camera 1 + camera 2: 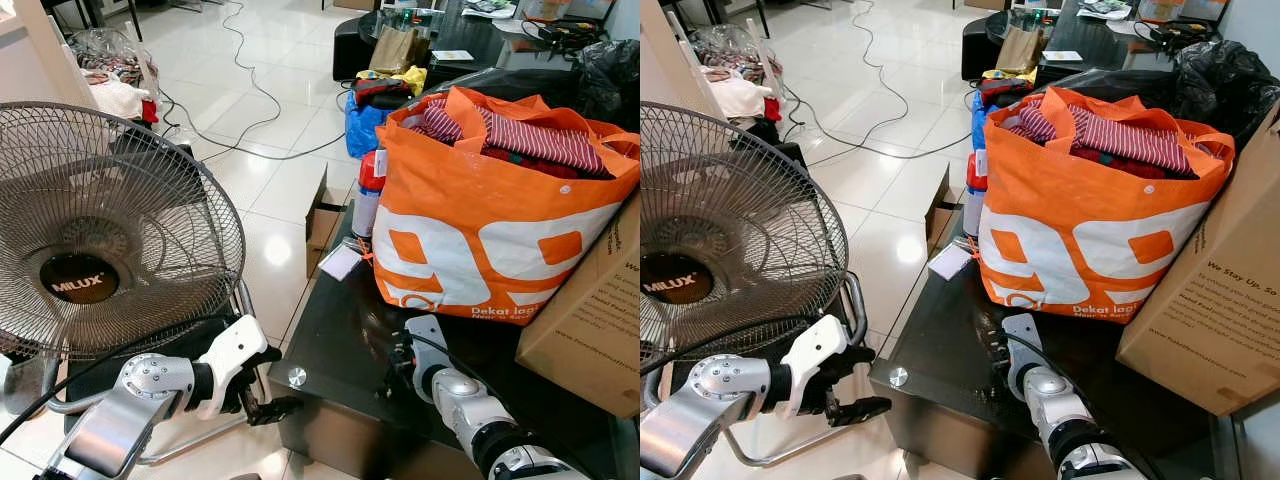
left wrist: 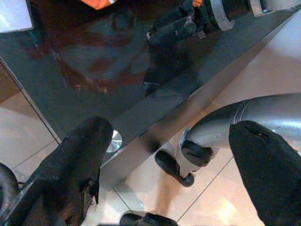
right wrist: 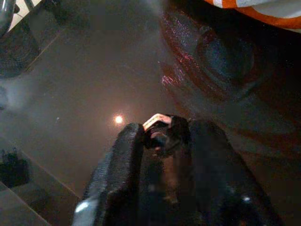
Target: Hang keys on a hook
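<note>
With my right gripper pinching the keys just above the dark table and the left gripper spread idle, finding a hook comes next.

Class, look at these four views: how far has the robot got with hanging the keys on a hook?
Early stage. Done: the right pincer looks shut on a small metal object, probably the keys, just above the dark table. In hand: it holds them beside the orange bag. The left pincer is open near the table's edge. Left: finding a hook and hanging them.
</note>
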